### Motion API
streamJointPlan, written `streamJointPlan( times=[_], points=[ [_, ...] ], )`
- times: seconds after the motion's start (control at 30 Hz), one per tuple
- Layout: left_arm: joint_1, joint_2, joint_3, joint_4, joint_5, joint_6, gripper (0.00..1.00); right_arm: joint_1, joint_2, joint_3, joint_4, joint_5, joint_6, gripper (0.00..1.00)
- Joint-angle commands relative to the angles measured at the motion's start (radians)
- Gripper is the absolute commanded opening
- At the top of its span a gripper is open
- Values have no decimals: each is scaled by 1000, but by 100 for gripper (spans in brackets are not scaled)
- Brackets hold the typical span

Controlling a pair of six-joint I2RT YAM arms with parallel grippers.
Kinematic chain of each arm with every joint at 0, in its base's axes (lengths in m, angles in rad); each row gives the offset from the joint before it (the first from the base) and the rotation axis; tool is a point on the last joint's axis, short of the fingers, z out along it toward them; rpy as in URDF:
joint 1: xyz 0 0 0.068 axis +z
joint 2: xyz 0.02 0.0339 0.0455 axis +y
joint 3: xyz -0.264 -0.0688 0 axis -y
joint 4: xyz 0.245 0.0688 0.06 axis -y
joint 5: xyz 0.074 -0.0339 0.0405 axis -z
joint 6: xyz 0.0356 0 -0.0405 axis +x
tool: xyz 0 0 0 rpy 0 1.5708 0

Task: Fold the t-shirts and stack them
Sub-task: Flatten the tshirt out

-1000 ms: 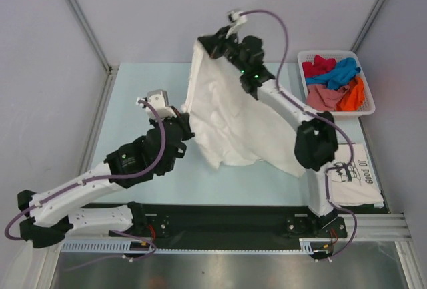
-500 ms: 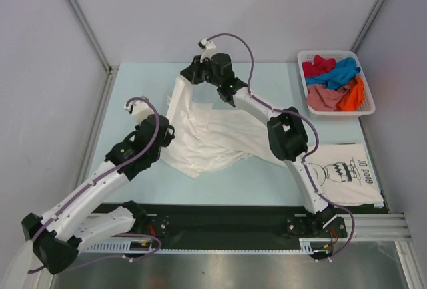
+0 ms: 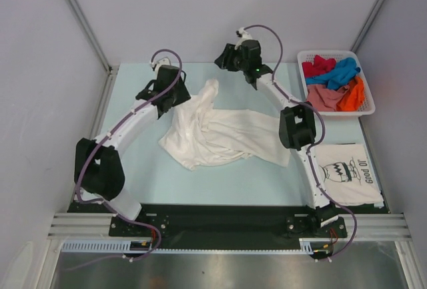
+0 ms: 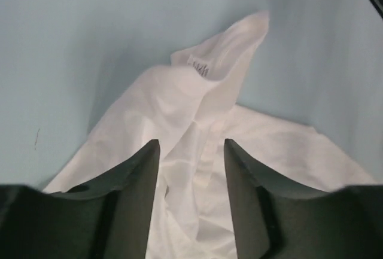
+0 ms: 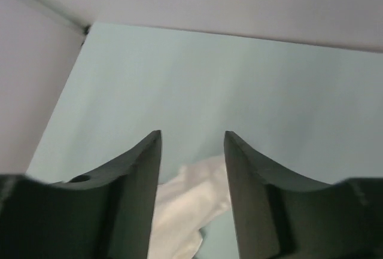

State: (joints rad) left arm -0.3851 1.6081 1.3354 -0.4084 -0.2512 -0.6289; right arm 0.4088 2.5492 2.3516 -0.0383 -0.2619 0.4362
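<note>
Fingers [image 4: 134, 199] apart, empty, on my left gripper [image 4: 191, 145] above the rumpled white t-shirt [image 3: 220, 135]; right gripper [image 5: 192, 136] likewise. Cloth lies free for flattening.

Top external sat high over the near edge and looked steeply down; whole desk [image 3: 220, 183] in frame, farthest off. Left wrist was close, aimed down between its jaws onto the plain white t-shirt [image 4: 197, 109]. Right wrist stood farther from the cloth and looked between its jaws across the desk toward a wall corner. All three shared the shirt's bunched end.
</note>
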Motion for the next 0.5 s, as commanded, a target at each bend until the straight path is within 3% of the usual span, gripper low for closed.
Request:
streamJointPlan(
  times=[0.0, 0.03, 0.07, 0.17, 0.23, 0.27, 0.37, 0.4, 0.47],
  points=[
    [86, 15, 70, 26, 108, 55, 56, -48, -67, 64, -194, 68, 6, 57],
    [101, 12, 65, 19, 116, 58, 63, -54, -82, 74, -251, 110, -11, 62],
    [115, -6, 52, 16, 127, 57, 77, -64, -102, 69, -349, 121, -25, 69],
    [166, -60, -40, 19, 176, 38, 86, -70, -208, -42, -481, 170, -62, 74],
    [187, -114, -113, 19, 205, 37, 87, -68, -338, -179, -502, 203, -54, 76],
    [190, -131, -137, 17, 207, 47, 86, -68, -386, -339, -502, 217, -47, 76],
    [209, -184, -244, 3, 208, 72, 82, -54, -616, -608, -418, 233, -30, 78],
    [236, -195, -305, 3, 219, 81, 81, -35, -671, -765, -393, 260, -28, 78],
    [300, -211, -356, -4, 277, 83, 76, -15, -826, -911, -351, 260, 2, 77]
  ],
)
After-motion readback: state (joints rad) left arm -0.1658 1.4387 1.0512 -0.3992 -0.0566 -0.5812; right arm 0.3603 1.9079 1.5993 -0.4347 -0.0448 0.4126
